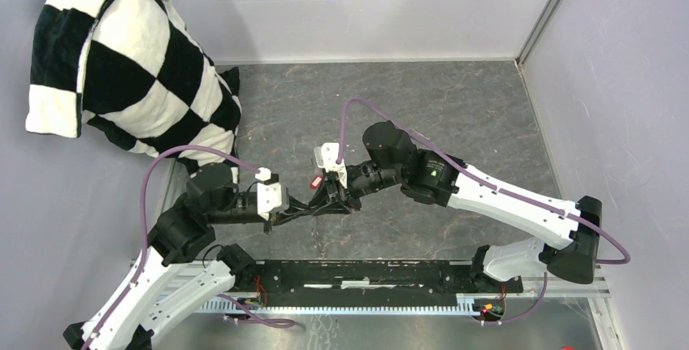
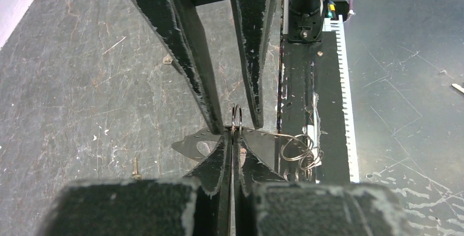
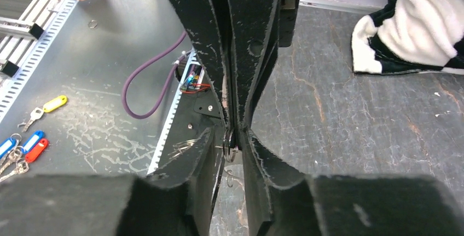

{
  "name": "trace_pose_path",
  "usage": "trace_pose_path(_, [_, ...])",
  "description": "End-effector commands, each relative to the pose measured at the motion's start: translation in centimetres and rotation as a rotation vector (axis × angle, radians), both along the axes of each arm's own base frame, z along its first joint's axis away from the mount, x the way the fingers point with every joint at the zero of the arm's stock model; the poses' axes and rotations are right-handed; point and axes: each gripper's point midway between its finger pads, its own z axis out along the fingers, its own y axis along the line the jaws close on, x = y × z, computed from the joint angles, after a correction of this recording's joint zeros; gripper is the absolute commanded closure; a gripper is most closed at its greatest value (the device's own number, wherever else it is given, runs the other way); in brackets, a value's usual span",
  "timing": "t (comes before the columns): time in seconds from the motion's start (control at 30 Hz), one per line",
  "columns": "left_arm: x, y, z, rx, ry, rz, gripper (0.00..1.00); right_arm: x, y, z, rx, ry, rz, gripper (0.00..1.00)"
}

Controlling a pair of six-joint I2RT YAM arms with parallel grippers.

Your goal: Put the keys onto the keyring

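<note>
Nearest, the left tool (image 2: pixel 232 140) fills the bottom of its wrist view. Its black fingers (image 2: pixel 216 162) are pressed together, pinching the keyring (image 2: pixel 236 116), a thin silvery loop seen edge-on and standing upright above the tips. The right tool (image 3: pixel 230 134) meets it head-on, fingers spread, one on either side of the ring. A flat silver key (image 2: pixel 189 147) lies crosswise at the ring's base; which tool holds it I cannot tell. From above, a red tag (image 1: pixel 315 180) shows just beside the meeting tips, over the counter (image 1: pixel 455 98). Threading looks under way, not plainly finished. The black-headed key is nowhere I can make out.
</note>
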Motion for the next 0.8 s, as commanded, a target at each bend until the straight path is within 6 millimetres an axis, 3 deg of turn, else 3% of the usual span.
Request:
trace_pose_path(0.0, [-0.1,0.0,1.8,-0.034,-0.045,-0.006,0.98,0.6,0.4,2.3,0.089,-0.042,-0.039,0.66])
trace_pose_path(0.1, [-0.1,0.1,1.8,-0.033,-0.044,-0.004,0.98,0.6,0.4,2.4,0.092,-0.047,-0.042,0.66])
trace_pose_path(0.3, [-0.1,0.1,2.0,-0.037,-0.050,-0.001,0.98,0.7,0.1,1.8,0.069,-0.050,-0.045,0.94])
trace_pose_path(0.57, [0.0,0.0,2.1,-0.032,-0.040,0.002,0.98,0.9,-0.3,1.2,0.022,-0.068,-0.053,1.00])
trace_pose_path(0.6, [0.1,0.0,2.1,-0.035,-0.033,0.010,0.93,1.0,-0.2,1.2,0.027,-0.066,-0.064,1.00])
trace_pose_path(0.67, [0.3,-0.1,2.1,-0.034,-0.016,0.023,0.68,1.2,-0.3,1.5,0.053,-0.069,-0.084,1.00])
trace_pose_path(0.77, [0.1,0.1,2.1,-0.033,-0.003,0.025,0.53,1.6,-0.7,3.3,0.165,-0.086,-0.134,1.00])
